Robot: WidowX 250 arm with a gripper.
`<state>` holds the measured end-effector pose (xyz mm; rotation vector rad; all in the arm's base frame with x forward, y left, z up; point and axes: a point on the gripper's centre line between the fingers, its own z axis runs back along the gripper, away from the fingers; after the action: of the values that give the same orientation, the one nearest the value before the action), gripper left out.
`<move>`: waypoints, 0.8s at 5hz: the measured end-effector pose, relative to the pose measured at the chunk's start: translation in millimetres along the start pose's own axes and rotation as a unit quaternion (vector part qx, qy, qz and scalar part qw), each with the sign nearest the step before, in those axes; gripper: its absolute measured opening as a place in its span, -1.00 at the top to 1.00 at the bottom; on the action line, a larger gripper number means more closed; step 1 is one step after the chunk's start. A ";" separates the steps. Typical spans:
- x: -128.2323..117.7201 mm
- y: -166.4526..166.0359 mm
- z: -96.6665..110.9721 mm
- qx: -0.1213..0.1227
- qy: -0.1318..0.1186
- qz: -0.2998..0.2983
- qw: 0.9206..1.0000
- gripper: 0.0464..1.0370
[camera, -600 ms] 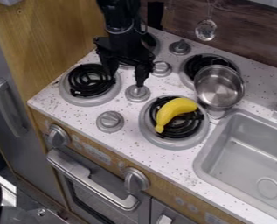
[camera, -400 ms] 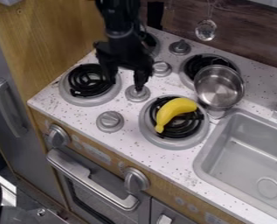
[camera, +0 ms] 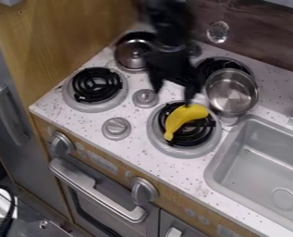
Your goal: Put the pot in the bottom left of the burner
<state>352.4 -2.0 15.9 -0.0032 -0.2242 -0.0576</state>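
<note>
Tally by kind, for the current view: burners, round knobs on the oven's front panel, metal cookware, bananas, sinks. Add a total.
Burners: 4
Front-panel knobs: 2
Metal cookware: 2
Banana: 1
Sink: 1
Total: 10

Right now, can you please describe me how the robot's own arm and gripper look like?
The arm is black all over, except for a thin greyish band just above the gripper. The gripper is also black, with two dark, narrow fingers. I cannot make out any markings.
</note>
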 end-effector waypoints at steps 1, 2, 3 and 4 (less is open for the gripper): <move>20.8 -46.9 -4.2 -0.022 -0.016 -0.055 0.998 -0.92; 37.6 -88.4 -12.9 -0.035 -0.046 -0.100 0.993 -0.92; 53.9 -98.1 -38.1 -0.016 -0.067 -0.098 0.993 -0.92; 78.8 -88.8 -50.9 0.013 -0.093 -0.071 0.993 -0.92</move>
<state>435.3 -95.6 -16.5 0.0329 -0.4107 -0.1962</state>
